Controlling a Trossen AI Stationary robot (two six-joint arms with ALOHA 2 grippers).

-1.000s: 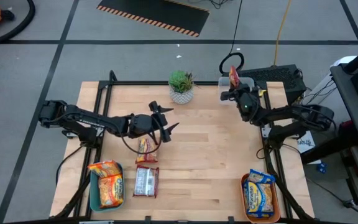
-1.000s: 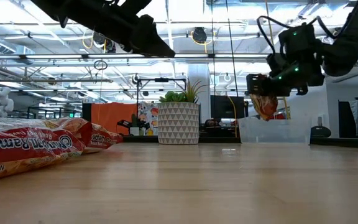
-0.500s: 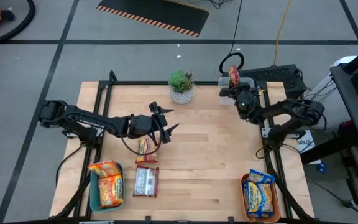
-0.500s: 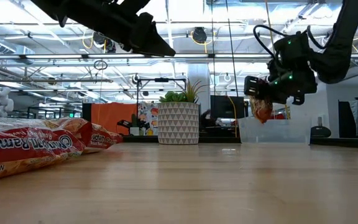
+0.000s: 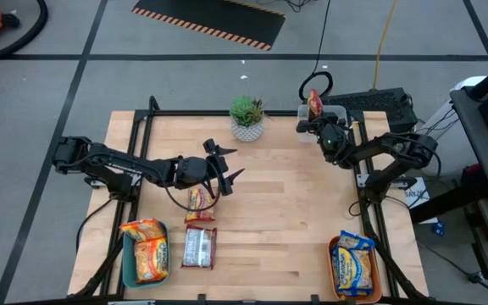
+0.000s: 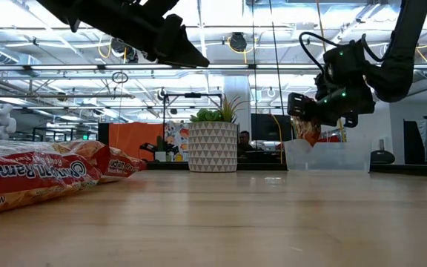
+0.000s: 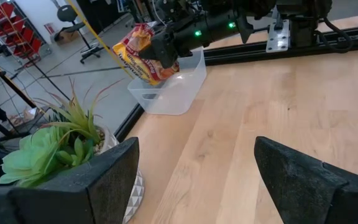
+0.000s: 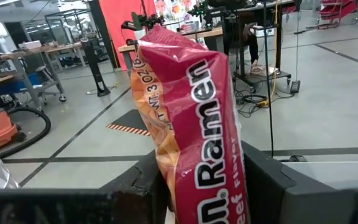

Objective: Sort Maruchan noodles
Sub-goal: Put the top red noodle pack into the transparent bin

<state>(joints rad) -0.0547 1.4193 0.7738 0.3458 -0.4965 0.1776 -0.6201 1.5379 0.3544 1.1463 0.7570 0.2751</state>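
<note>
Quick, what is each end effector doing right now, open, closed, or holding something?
Left end effector: open, empty.
Right end effector: shut on red ramen packet.

Table [image 5: 286,220] middle is bare, open passage; potted plant [image 5: 246,118] and clear tub [image 5: 335,113] block far edge; packets [image 5: 198,224] crowd near-left.

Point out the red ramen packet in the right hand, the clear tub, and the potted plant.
Red ramen packet [image 8: 194,124], right wrist view, middle of its face.
Clear tub [image 7: 178,92], left wrist view, near wall.
Potted plant [image 5: 246,129], high view, white pot.
</note>
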